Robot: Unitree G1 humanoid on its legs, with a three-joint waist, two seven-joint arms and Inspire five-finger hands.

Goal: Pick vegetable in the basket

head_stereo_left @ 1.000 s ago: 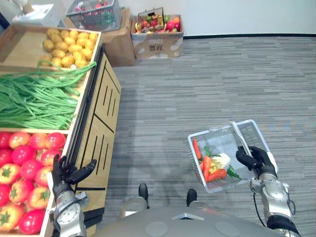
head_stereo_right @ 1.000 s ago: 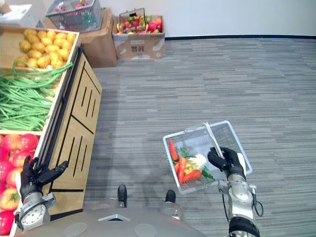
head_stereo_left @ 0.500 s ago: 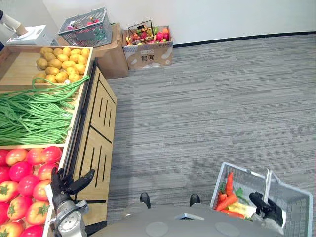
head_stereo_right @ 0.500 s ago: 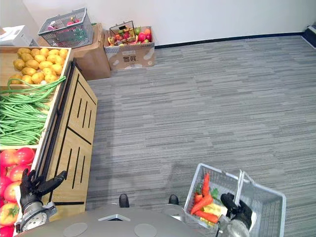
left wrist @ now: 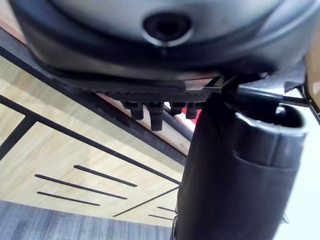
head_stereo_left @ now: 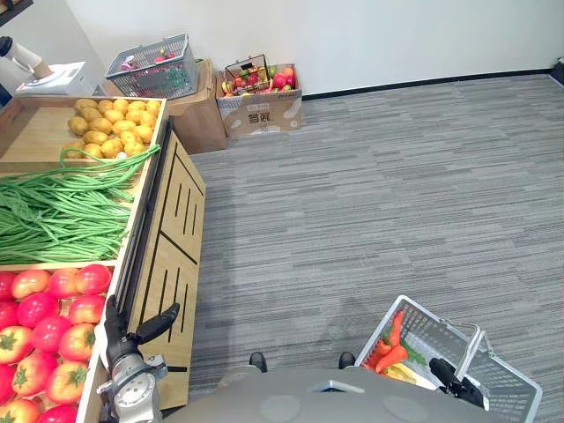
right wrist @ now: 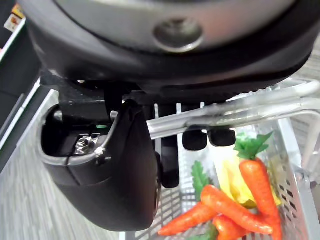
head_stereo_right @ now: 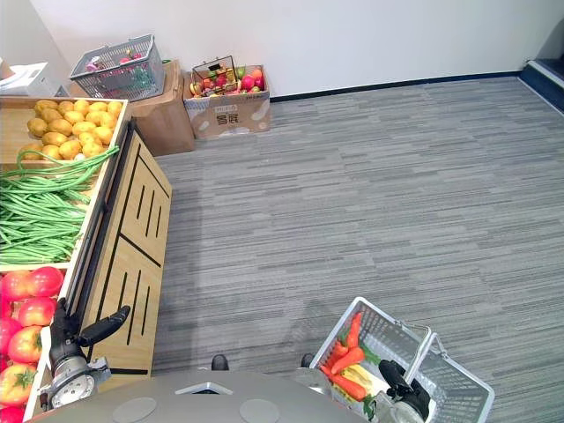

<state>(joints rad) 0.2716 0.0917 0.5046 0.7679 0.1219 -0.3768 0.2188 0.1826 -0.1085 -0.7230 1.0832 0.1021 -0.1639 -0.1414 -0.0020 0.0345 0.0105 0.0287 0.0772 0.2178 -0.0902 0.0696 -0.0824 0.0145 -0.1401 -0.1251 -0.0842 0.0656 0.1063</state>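
Swinging the loaded basket down to the robot's right

Across the last second the head views have drifted, so the produce table (head_stereo_left: 176, 229) only seems to have slid. The basket (head_stereo_left: 438, 314) has moved for real. It hung out in front at about 3 o'clock and now sits low and close to the body at about 5 o'clock, turned on its axis.

The right hand (head_stereo_left: 454, 381) has its fingers (right wrist: 194, 139) curled over the basket's metal handle (right wrist: 235, 111), the thumb wrapped below. The carrots (head_stereo_left: 392, 339) lie in the basket's near corner beside something pale yellow (too small to name).

The left hand (head_stereo_left: 122, 333) has stayed at about 7 o'clock against the table's front edge, just beside the tomatoes (head_stereo_left: 53, 300). Its fingers are loose and apart, the thumb sticks out, and it holds nothing. Green beans (head_stereo_left: 62, 211) and potatoes (head_stereo_left: 110, 123) fill the bins toward 10 o'clock.

The picking seems done, or at least paused. With vegetables on board and the basket drawn in, the robot looks to be carrying it off, not reaching for more.
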